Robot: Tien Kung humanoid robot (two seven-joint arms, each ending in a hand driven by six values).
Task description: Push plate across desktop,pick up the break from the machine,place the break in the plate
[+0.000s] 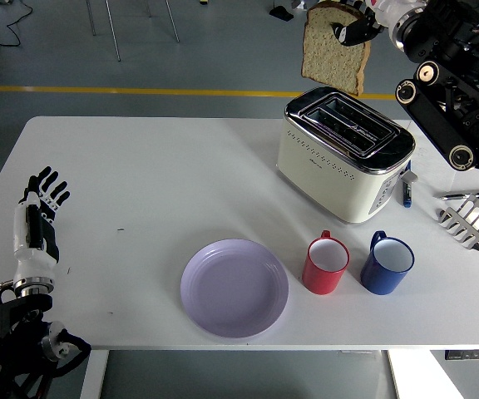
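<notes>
A slice of brown bread [333,50] hangs high above the cream and chrome toaster [339,158], pinched at its top right by my right hand [358,30], which enters from the upper right. The toaster's slots show nothing inside. A lilac plate [234,288] lies bare near the table's front edge, left of the mugs. My left hand [38,214] rests at the table's left edge with its fingers spread, holding nothing.
A red mug [326,264] and a blue mug [387,263] stand side by side right of the plate. A metal rack [471,220] and a pen [407,189] lie right of the toaster.
</notes>
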